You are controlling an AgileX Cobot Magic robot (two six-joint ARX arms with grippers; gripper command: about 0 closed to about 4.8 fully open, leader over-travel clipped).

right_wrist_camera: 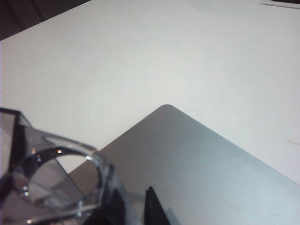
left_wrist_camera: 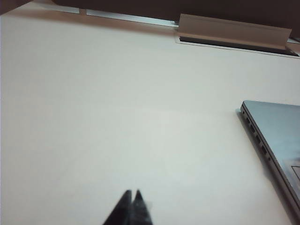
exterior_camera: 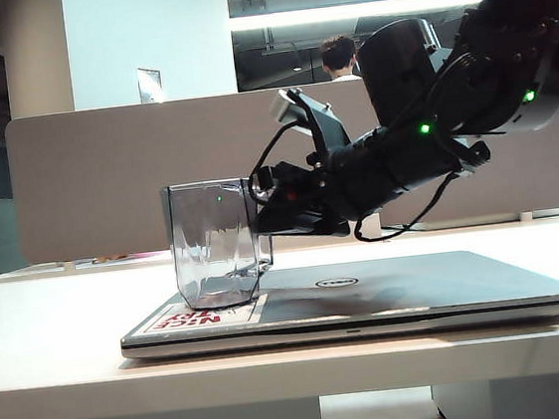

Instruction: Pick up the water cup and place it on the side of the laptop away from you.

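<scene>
The white bench (exterior_camera: 53,333) carries the closed slim silver-grey laptop (exterior_camera: 418,290). On its lid, at the sticker end, the transparent grey-blue faceted water cup (exterior_camera: 213,241) stands upright. The right hand (exterior_camera: 265,216) reaches its handle; grip unclear. The left hand (left_wrist_camera: 132,199), fingers together, hovers beside the laptop.

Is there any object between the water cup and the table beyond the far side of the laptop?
Nothing visible stands in the way. The water cup stands on the closed laptop with the right hand at its handle; the table beyond the laptop's far edge looks bare.
</scene>
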